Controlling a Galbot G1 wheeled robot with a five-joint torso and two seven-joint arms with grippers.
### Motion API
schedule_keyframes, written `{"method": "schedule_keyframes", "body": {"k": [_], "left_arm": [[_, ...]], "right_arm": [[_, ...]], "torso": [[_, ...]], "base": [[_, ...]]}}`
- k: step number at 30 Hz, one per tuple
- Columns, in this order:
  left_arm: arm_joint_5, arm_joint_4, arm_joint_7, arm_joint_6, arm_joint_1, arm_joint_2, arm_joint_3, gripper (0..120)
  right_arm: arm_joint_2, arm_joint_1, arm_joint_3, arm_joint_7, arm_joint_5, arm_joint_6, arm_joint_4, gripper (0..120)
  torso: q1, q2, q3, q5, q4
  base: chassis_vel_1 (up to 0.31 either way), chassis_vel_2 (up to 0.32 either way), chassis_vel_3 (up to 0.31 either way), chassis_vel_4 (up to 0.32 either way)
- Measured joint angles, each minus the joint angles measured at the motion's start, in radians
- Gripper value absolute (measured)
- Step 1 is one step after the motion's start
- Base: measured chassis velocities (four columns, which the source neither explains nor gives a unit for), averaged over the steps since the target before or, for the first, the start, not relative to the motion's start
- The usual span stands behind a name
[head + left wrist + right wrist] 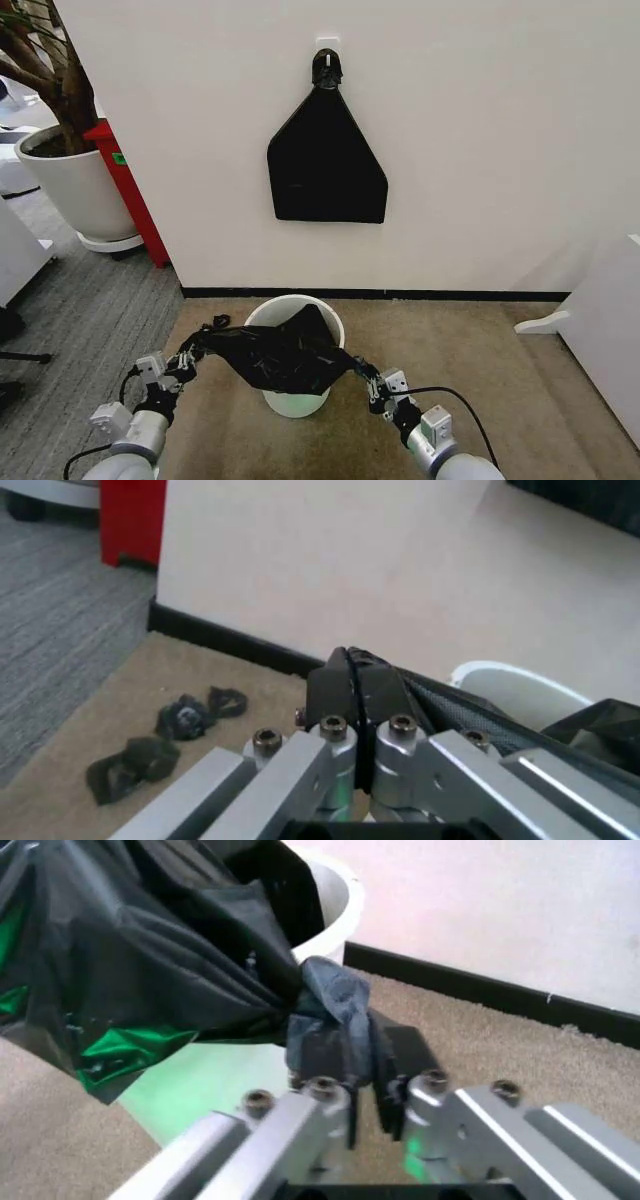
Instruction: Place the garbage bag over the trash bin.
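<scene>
— Position of the bin?

— The trash bin (293, 398) stands upright on the tan carpet (520, 390), near the cream wall (480, 130) and its dark skirting. Its rolled rim is bare at the back; the front is covered.

— And the bag?

— The garbage bag (280, 358) is stretched across the bin's mouth between the two arms. Part of it rises in a peak inside the bin; the rest drapes over the front rim.

— The grippers?

— The left gripper (190, 352) sits just beside the bin on the robot's left, fingers (340, 686) clenched together on the bag's edge. The right gripper (362, 372) is on the opposite side, grasping a bunched twist of the plastic (335, 1001) between its fingers.

— Anything else noted?

— A flat black triangular sheet (325, 160) hangs from a wall hook (326, 66) above the bin. In the left wrist view, a few dark scraps (165, 739) lie on the carpet. A large white plant pot (75, 185) and a red panel (128, 190) stand to the left, well apart from the bin.
</scene>
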Motion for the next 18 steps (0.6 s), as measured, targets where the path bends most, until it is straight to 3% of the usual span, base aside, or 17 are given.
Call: {"method": "schedule_keyframes", "body": {"k": [3,18], "left_arm": [[0.008,0.002,-0.003,0.000,0.005,-0.003,0.000,3],[0.141,-0.049,-0.011,-0.076,0.073,-0.050,-0.021,61]], "right_arm": [[-0.001,-0.005,0.000,-0.002,-0.001,0.000,0.003,13],[-0.038,-0.107,0.024,-0.001,-0.040,-0.039,0.082,71]], "torso": [[0.000,0.000,0.000,0.0000,0.0000],[0.000,0.000,0.000,0.0001,0.0000]], "base": [[0.000,0.000,0.000,0.000],[0.000,0.000,0.000,0.000]]}}
